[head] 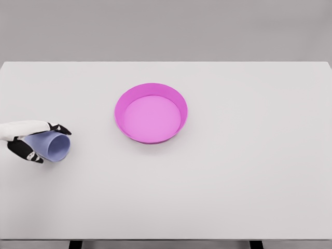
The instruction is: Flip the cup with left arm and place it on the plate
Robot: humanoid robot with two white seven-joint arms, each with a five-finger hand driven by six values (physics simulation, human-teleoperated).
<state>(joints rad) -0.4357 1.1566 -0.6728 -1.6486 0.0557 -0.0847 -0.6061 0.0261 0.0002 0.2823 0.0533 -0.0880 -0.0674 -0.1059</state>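
Wide flat white rectangular table, grey wall behind its far edge. Round shallow magenta-pink plastic plate with raised rim sits directly on it, left of centre. Two dark legs show under the near edge.

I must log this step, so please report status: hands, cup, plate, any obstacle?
Left hand shut on cup, cup on its side, mouth toward plate. Right hand not in view. Pink plate empty, mid-table. Nothing between cup and plate.
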